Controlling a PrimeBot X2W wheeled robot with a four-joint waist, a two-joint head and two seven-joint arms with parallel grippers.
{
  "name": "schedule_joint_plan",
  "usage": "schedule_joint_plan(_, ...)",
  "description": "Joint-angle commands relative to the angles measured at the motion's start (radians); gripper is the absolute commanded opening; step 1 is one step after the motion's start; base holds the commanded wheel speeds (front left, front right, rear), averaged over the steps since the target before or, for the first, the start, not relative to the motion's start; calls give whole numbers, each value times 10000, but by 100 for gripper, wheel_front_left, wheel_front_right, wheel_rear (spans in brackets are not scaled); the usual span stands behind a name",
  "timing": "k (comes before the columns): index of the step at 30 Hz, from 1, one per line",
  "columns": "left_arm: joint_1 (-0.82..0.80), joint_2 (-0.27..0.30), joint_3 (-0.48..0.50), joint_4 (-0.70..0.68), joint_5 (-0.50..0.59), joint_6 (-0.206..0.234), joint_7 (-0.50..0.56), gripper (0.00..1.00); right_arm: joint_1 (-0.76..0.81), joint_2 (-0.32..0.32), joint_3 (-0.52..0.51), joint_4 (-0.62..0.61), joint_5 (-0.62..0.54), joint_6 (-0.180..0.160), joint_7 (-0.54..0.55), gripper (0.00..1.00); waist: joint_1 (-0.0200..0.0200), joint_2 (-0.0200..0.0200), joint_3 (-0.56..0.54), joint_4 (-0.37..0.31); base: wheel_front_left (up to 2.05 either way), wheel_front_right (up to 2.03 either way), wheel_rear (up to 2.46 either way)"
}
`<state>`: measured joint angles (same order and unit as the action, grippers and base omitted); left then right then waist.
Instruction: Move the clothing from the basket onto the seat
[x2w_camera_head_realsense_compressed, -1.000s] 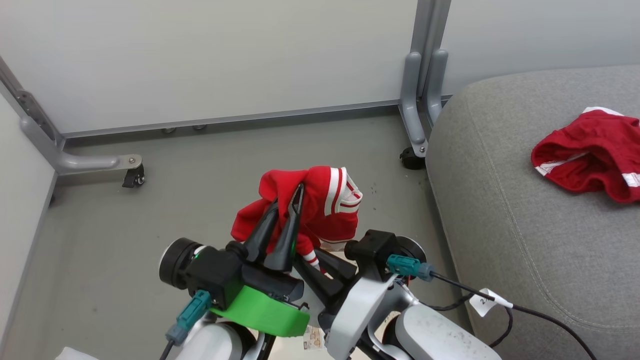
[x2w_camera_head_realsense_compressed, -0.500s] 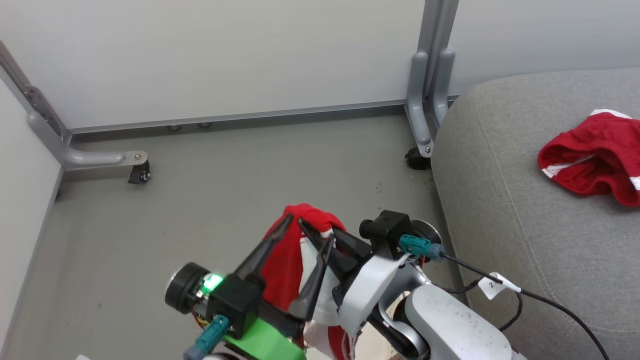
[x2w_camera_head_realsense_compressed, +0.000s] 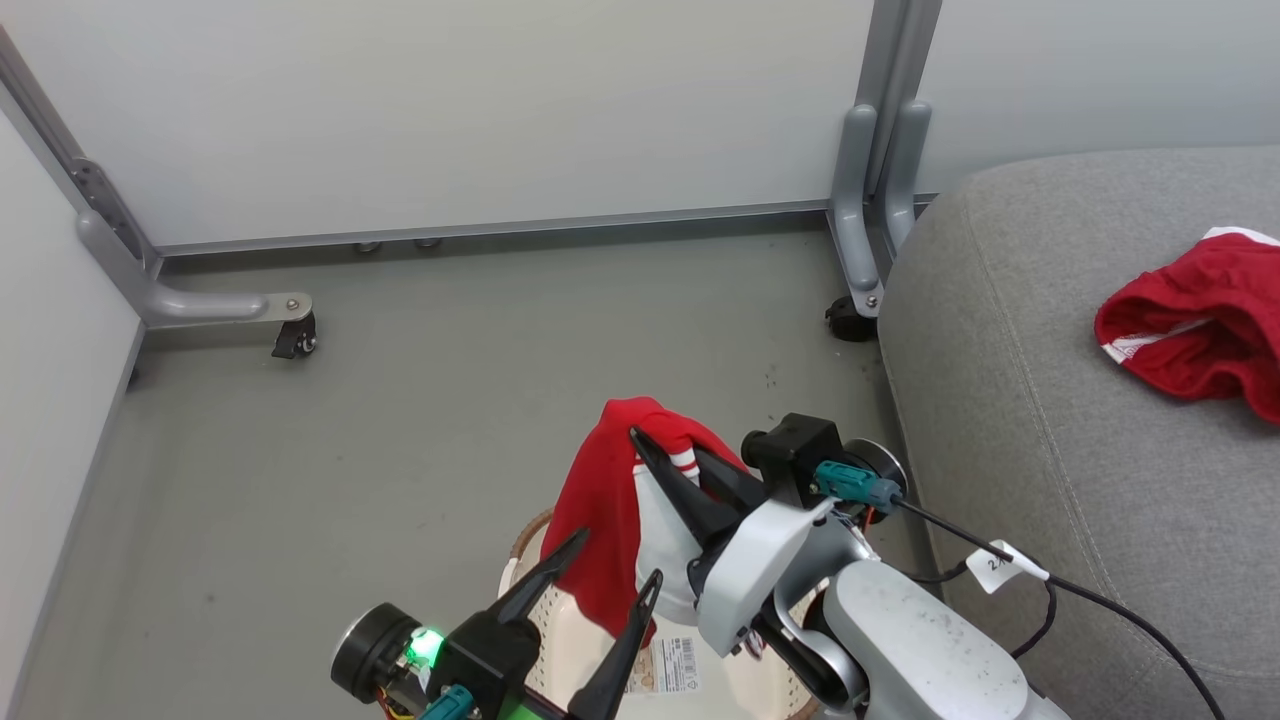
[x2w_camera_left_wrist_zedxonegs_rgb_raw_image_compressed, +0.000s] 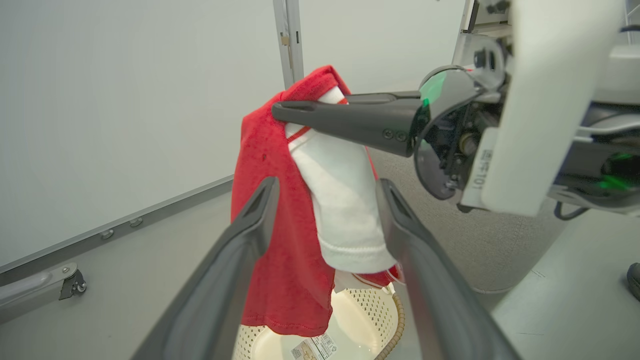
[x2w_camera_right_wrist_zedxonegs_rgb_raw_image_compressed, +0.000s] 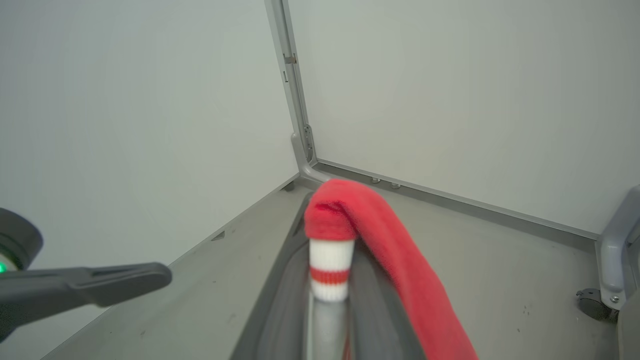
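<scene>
A red garment (x2w_camera_head_realsense_compressed: 600, 510) with a large white panel (x2w_camera_left_wrist_zedxonegs_rgb_raw_image_compressed: 340, 200) hangs from my right gripper (x2w_camera_head_realsense_compressed: 640, 438), which is shut on its top fold; a white cuff with a red stripe (x2w_camera_right_wrist_zedxonegs_rgb_raw_image_compressed: 330, 267) shows between the fingers. Below and in front, my left gripper (x2w_camera_head_realsense_compressed: 612, 565) is open, its two fingers (x2w_camera_left_wrist_zedxonegs_rgb_raw_image_compressed: 260, 200) spread on either side of the hanging cloth without pinching it. The cream basket (x2w_camera_head_realsense_compressed: 545, 620) with its brown rim and paper label (x2w_camera_left_wrist_zedxonegs_rgb_raw_image_compressed: 312, 347) sits on the floor under the garment. A second red garment (x2w_camera_head_realsense_compressed: 1195, 335) lies on the grey seat (x2w_camera_head_realsense_compressed: 1050, 450) at right.
Pale wall panels close the back and left. Grey metal frame legs end in casters (x2w_camera_head_realsense_compressed: 295, 340) (x2w_camera_head_realsense_compressed: 850, 322), one close to the seat's corner. A black cable with a white tag (x2w_camera_head_realsense_compressed: 1010, 565) runs from my right wrist over the seat's edge.
My left gripper opened, let go of the garment and dropped back low. The garment now hangs from the right gripper alone. The head view has shifted a little.
</scene>
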<state>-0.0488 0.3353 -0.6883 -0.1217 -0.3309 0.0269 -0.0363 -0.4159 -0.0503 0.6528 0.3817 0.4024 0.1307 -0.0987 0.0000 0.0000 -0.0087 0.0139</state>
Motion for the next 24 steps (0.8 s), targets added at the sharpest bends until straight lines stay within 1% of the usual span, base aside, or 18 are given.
schedule_joint_plan(1,151,84,-18,65,-50,28,-14,100,-162,-9,-40,47,22,0,-91,0,0,0,5,-18,0,0,0)
schedule_joint_plan(7,125,102,-40,232,-72,84,-53,100,-198,-7,-61,183,30,0,-160,0,0,0,55,-145,0,0,0)
schedule_joint_plan(13,29,145,5,307,-11,157,-134,100,-309,-10,-111,154,-47,0,-210,0,0,0,305,-503,0,0,0)
schedule_joint_plan(19,-304,155,26,424,81,186,-173,100,-517,-13,-338,51,-99,0,-274,0,0,0,755,-1191,0,0,0)
schedule_joint_plan(24,-547,121,27,475,157,165,-242,100,-698,-34,-587,14,-219,0,-345,0,0,0,1159,-1965,0,0,0)
